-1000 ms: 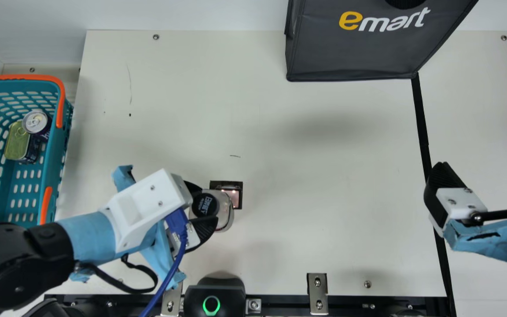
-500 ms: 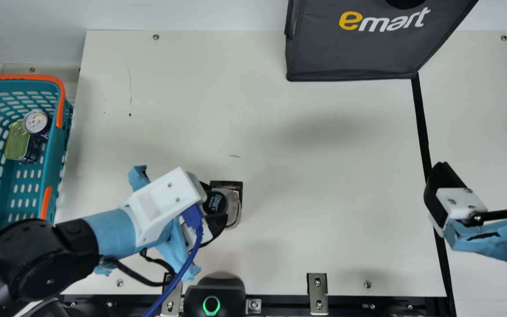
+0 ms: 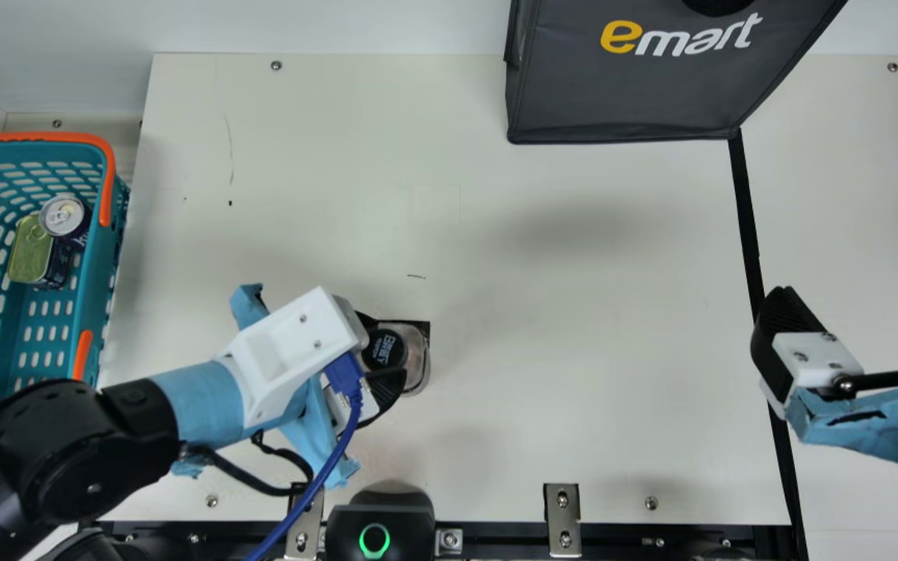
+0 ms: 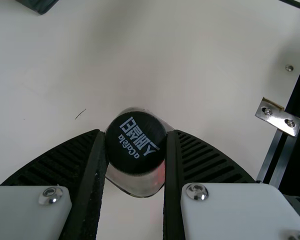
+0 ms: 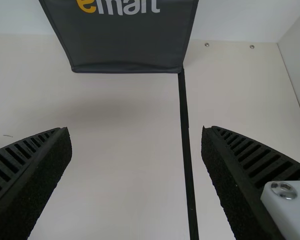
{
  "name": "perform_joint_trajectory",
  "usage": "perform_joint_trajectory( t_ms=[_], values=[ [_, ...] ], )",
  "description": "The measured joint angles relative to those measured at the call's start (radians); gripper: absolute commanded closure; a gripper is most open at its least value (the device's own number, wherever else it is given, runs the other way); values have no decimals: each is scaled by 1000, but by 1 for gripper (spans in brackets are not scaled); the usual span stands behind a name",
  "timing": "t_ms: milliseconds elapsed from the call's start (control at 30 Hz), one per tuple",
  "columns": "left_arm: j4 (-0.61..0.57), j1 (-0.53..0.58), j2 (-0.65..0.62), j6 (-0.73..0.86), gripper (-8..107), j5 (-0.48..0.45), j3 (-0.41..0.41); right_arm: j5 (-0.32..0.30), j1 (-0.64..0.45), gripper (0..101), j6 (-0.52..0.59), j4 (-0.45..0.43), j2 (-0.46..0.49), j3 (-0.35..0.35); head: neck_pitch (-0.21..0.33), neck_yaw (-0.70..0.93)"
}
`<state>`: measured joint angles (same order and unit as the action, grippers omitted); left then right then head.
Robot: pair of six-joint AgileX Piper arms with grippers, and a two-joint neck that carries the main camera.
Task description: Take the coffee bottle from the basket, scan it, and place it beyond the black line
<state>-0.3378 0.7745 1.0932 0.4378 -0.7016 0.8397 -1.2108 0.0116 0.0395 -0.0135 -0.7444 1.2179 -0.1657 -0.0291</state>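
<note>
Left gripper (image 4: 136,134) is clamping the bottle (image 3: 398,354) outside the basket (image 3: 97,292), probably scanning; right gripper (image 5: 136,135) is gaping; placing is pending.

You have a broad open stretch of table (image 3: 574,312) from the coffee bottle (image 3: 418,360) across to the black line (image 3: 744,199). The bag (image 3: 620,93) blocks the line's far end, and your right gripper (image 3: 853,302) hangs over its nearer part; between those two you can pass. Your left arm (image 3: 203,405) bars the near left, with the basket (image 3: 97,288) walling that side. The black device (image 3: 379,510) juts in at your near edge.
</note>
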Motion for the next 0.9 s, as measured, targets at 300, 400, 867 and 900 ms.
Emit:
perform_joint_trajectory(
  t_ms=[300,400,867,900],
  values=[
    [-21,0,-40,21,89,-16,-26,0,0,10,0,0,0,0,0,0],
    [-25,0,-52,26,89,-22,-30,0,0,10,0,0,0,0,0,0],
    [-57,-46,-77,83,89,-48,-25,0,0,10,0,0,0,0,2,0],
    [-57,-48,-78,85,89,-51,-25,0,0,10,0,0,0,0,2,0]
  ],
)
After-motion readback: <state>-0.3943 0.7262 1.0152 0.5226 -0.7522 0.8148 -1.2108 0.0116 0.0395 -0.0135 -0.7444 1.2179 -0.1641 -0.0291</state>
